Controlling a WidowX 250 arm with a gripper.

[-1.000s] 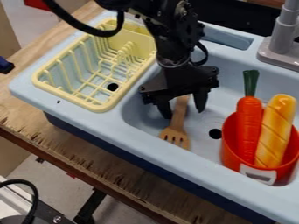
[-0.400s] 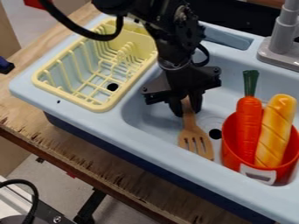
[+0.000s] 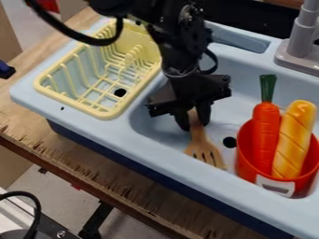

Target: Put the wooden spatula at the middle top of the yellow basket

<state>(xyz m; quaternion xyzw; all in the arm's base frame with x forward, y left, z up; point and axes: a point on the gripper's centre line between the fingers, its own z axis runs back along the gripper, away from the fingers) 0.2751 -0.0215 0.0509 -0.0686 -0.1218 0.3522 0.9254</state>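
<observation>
The gripper (image 3: 194, 125) hangs over the left part of the sink basin, shut on the handle of the wooden spatula (image 3: 202, 144). The spatula's slotted head points down and toward the front wall of the basin, and the top of its handle is hidden between the fingers. Left of the gripper, the yellow basket (image 3: 101, 112) sits in the sink's left basin, with its wire-like slots and nothing in it. The arm passes over the basket's upper right corner.
An orange-red pot (image 3: 246, 161) holding a carrot (image 3: 266, 135) and a yellow bread loaf (image 3: 294, 140) stands right of the spatula. The grey faucet (image 3: 302, 46) rises at the upper right.
The gripper's fingers have closed on the spatula handle. The spatula first swung to the right, and then gripper and spatula shifted slightly left together.
</observation>
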